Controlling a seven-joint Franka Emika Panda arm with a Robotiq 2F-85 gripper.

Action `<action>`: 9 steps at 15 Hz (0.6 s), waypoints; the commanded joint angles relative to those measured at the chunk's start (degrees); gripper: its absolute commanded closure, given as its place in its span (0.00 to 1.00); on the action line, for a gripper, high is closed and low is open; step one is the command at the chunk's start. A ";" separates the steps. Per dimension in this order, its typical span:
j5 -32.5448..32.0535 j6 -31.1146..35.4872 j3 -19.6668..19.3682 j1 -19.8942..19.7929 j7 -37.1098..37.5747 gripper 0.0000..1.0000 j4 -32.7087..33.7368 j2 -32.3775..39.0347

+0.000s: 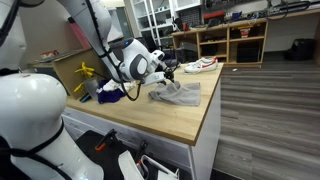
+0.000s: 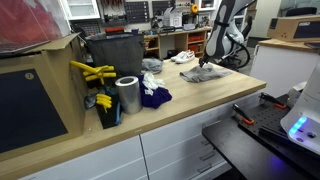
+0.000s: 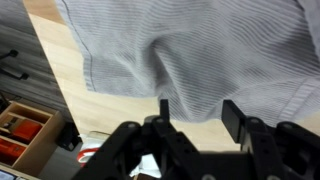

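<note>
Presently: item 1, end effector (image 3: 200, 112), 2 dark fingers spread apart with nothing pinched between them, poised just over the near hem of the grey cloth (image 3: 180, 50). In an exterior view the end effector (image 1: 165, 72) hangs low above the same piece. Step, as judged: fingers at the cloth's edge, no grip made. Next move, as judged: calls for a short descent and a closure on a raised fold, since flat fabric gives the fingers little to bite. Item 2, grey cloth (image 1: 178, 93): finely striped, thin, rumpled, with a stitched hem. It lies loosely heaped on the wooden bench (image 1: 170, 120), toward 1 end of it. Adjacent on the bench, well apart from the cloth: dark blue rag (image 2: 153, 96), metal can (image 2: 128, 95), yellow tool (image 2: 92, 72).
</note>
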 commanded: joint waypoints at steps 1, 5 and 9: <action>-0.75 -0.20 2.46 1.27 0.47 0.11 -4.85 -5.42; -2.09 -2.37 9.05 -3.17 -1.31 0.35 -5.93 -6.19; -2.08 -2.18 12.15 -6.12 -0.97 0.58 -5.89 -4.94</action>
